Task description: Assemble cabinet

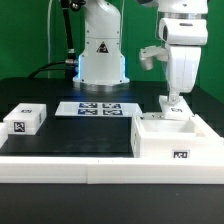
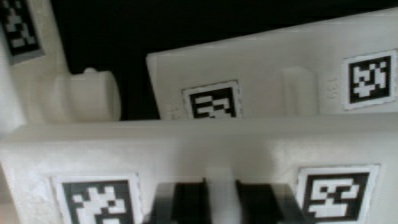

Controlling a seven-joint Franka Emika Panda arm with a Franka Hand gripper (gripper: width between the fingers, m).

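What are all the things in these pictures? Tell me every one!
cabinet box: one, white with black-and-white tags, exterior view's right.
small tagged block: one, white, exterior view's left.
marker board: one, white with tags, flat in the middle.
table: one, black, under everything.
ledge: one, white, along the table's front.
robot base: one, white, at the back.
gripper: one, white, at the cabinet box's far rim; nearly shut.
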